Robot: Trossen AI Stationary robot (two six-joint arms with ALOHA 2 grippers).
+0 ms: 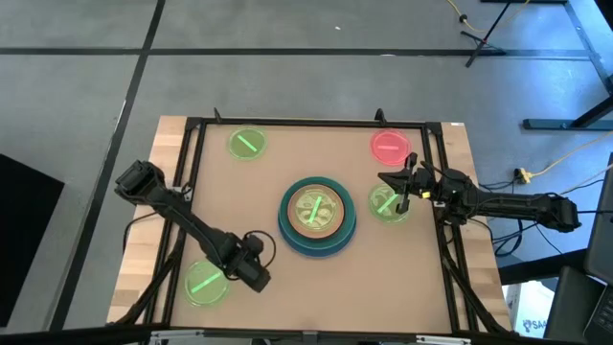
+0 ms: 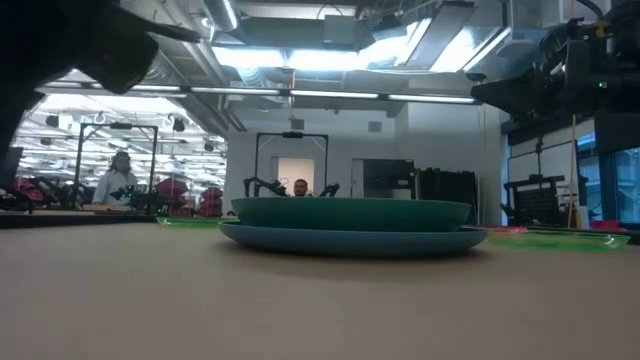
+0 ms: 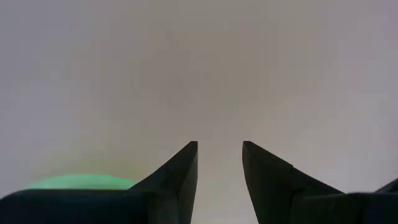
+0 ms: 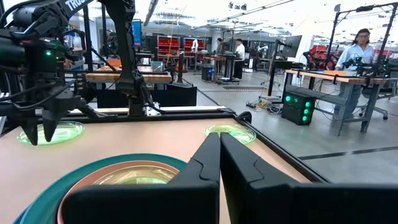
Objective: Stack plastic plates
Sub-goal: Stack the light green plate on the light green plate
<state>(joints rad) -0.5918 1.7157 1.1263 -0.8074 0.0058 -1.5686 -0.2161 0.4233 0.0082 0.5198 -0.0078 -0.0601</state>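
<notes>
From above, the stack point(image 1: 317, 215) sits mid-table, between the left claw point(image 1: 257, 276), beside a green plate point(image 1: 206, 282), and the right claw point(image 1: 406, 184) over another green plate point(image 1: 387, 203). The wrist views show left fingers parted, right fingers closed on nothing. A shallow grab could slip off the thin rim; a pink plate point(image 1: 390, 146) lies just behind.

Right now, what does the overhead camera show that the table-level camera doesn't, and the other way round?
Only the high view shows the whole layout: the left gripper beside a green plate, the right gripper over another green plate, plus a third green plate and a pink-red plate at the far edge. Only the low view shows the room and a person behind. Both show the central stack.
</notes>
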